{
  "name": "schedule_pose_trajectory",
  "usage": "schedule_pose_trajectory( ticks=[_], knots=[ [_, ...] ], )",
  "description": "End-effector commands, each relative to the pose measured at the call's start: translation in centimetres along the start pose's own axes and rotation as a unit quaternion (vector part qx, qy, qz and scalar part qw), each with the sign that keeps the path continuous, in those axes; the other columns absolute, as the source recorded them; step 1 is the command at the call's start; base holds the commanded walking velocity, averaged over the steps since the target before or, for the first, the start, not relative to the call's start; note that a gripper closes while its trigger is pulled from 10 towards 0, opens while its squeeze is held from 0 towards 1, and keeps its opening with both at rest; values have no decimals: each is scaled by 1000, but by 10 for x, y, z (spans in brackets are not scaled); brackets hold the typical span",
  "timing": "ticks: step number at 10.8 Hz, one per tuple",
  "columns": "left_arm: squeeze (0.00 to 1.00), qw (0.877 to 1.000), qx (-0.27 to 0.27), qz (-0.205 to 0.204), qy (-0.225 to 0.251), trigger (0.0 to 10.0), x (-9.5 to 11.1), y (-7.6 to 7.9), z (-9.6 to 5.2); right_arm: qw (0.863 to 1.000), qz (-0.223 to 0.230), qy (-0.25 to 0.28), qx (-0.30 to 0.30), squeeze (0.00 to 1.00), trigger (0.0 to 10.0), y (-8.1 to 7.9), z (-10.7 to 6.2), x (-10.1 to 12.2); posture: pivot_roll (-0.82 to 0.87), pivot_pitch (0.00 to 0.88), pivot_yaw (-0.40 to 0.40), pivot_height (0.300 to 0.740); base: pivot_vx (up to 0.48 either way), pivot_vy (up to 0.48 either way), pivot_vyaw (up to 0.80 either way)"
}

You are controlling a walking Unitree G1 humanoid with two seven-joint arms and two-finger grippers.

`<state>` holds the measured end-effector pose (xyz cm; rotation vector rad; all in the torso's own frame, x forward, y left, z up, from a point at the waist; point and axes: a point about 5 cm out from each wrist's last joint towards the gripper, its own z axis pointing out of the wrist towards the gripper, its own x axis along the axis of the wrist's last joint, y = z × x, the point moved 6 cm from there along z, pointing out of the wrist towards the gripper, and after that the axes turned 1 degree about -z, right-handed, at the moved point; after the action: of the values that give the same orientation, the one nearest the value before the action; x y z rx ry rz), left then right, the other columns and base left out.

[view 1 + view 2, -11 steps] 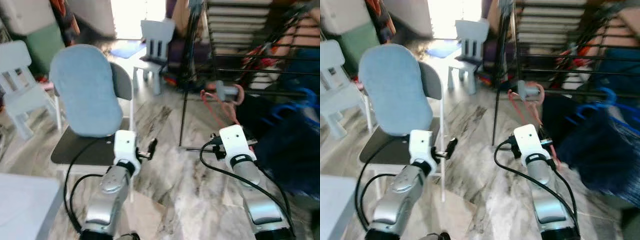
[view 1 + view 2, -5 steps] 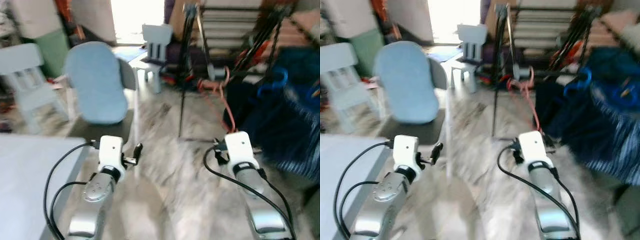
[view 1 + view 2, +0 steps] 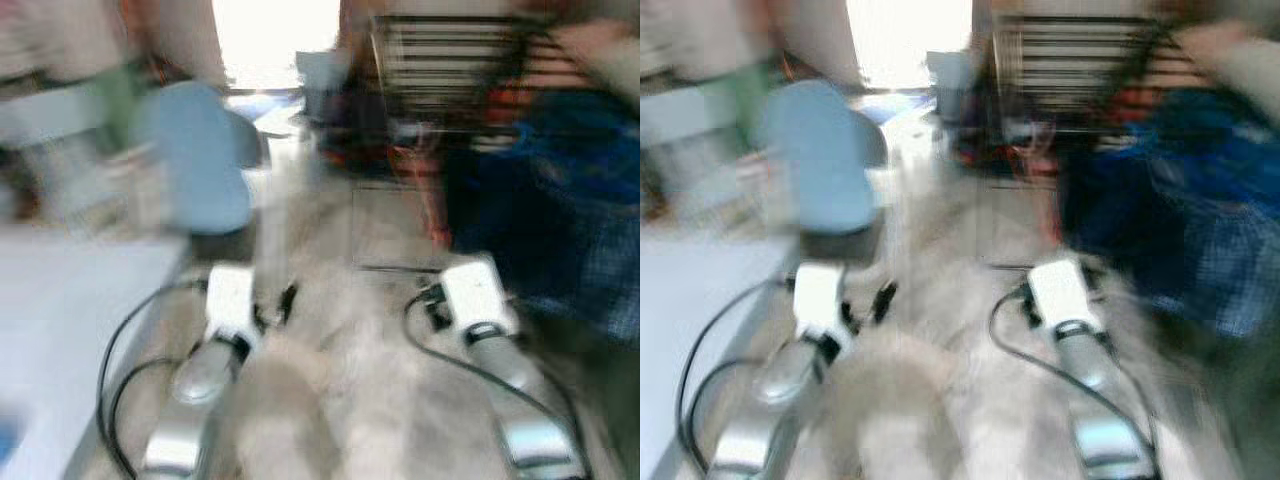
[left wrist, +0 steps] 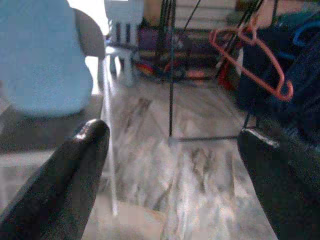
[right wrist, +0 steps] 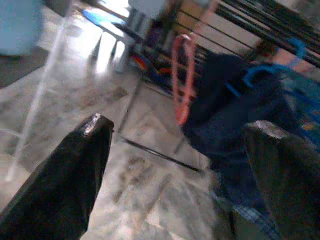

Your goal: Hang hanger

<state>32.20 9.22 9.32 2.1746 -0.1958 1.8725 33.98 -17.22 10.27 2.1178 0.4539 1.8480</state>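
Both grippers ride low over the marble floor (image 4: 200,165), nothing in either one. Left gripper (image 4: 172,145) has its fingers spread wide, and the right gripper (image 5: 180,137) is just as open, pads well apart with only floor between them.

Beyond the fingers stands the rack (image 4: 170,75), thin black legs rising from the floor. The pink hanger (image 4: 255,60) already dangles on it, well beyond both sets of fingertips, long axis running downward, beside dark blue clothes (image 5: 235,115). In my judgement the right arm sits nearer to it.

The wrist views give the hanger sharply; the head views smear everything, leaving just a reddish streak. Far off, a blue chair (image 4: 42,55).
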Motion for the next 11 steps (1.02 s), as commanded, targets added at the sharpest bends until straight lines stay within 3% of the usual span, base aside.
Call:
schedule_pose_trajectory(
  ticks=[1,4,7,11],
  knots=[
    [0,1000,-7,2,3,10000,3,3,1,1000,0,7,6,0,10000,-3,0,4,-122,0,15,740,0,0,800],
    [0,1000,-17,-1,4,10000,4,8,3,1000,2,7,13,0,10000,-6,-1,5,-127,0,12,740,0,0,800],
    [0,1000,-19,-2,5,10000,4,10,3,1000,3,8,17,0,10000,-7,0,7,-127,0,10,740,0,-280,800],
    [0,1000,-25,-3,5,10000,4,12,4,1000,6,7,20,0,10000,-10,1,6,-129,0,13,740,0,-302,0]
  ],
)
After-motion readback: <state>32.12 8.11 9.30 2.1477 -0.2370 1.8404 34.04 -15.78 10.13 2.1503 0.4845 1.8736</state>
